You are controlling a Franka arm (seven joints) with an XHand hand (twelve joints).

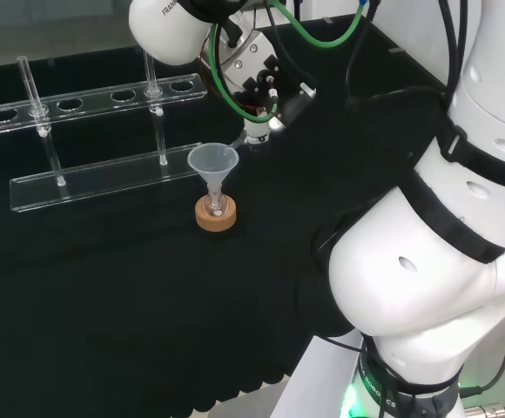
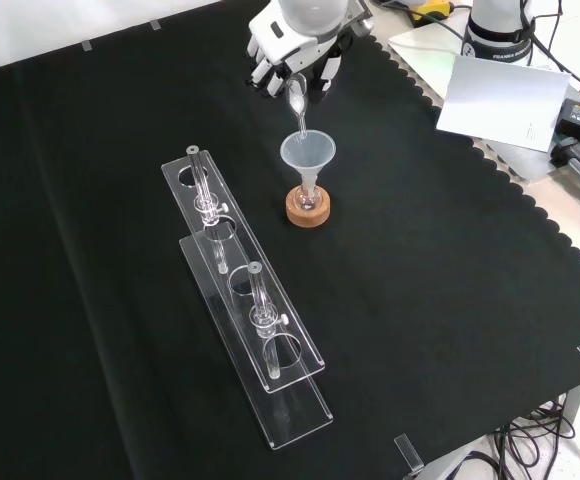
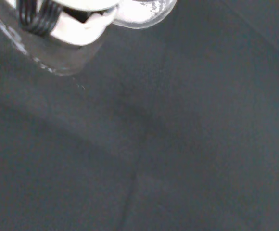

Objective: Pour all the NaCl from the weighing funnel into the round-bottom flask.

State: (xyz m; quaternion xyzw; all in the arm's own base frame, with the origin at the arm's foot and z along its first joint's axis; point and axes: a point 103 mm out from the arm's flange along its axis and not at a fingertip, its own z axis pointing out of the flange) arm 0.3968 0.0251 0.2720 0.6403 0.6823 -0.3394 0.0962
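One weighing funnel [image 2: 297,97] is what I'm watching: it sits in the upper middle of the front view, tilted steeply with its narrow end down, that tip just over the rim of a clear funnel [image 2: 308,153]. The clear funnel stands in the neck of a small flask [image 2: 308,198] on a cork ring [image 2: 308,210], slightly above the frame's centre. My hand [image 2: 292,50] is at the top edge there, fingers curled round the weighing funnel's upper end. In the head view I see the same stack at centre, with the hand [image 1: 257,83] above and right of the funnel [image 1: 212,163]. A clear rack [image 2: 245,290] with two glass tubes lies on the black cloth [image 2: 450,300] left of the flask in the front view.
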